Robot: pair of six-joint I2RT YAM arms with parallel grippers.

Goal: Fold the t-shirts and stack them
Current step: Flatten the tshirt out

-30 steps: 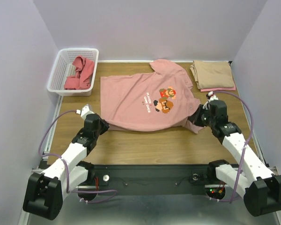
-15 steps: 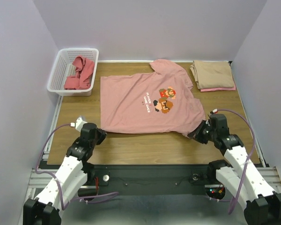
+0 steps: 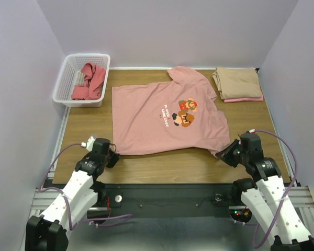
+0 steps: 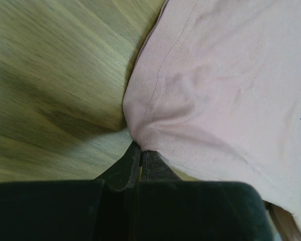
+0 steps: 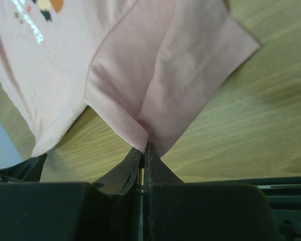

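Observation:
A dusty pink t-shirt (image 3: 157, 112) with pixel-game characters and white text lies spread face up on the wooden table. My left gripper (image 3: 113, 156) is shut on its near left hem corner, seen up close in the left wrist view (image 4: 140, 148). My right gripper (image 3: 223, 153) is shut on its near right sleeve, which bunches at the fingertips in the right wrist view (image 5: 144, 145). A folded tan t-shirt (image 3: 236, 82) lies on a folded pink one (image 3: 246, 99) at the back right. A coral-red t-shirt (image 3: 89, 81) lies crumpled in the basket.
A white lattice basket (image 3: 68, 76) stands at the back left. Bare wooden table (image 3: 172, 164) runs along the near edge between my arms. Purple walls close in the left, back and right sides.
Both grippers have pulled back toward the near edge with the pink shirt in them. The shirt's near edge has slid nearer and the cloth now lies flatter.

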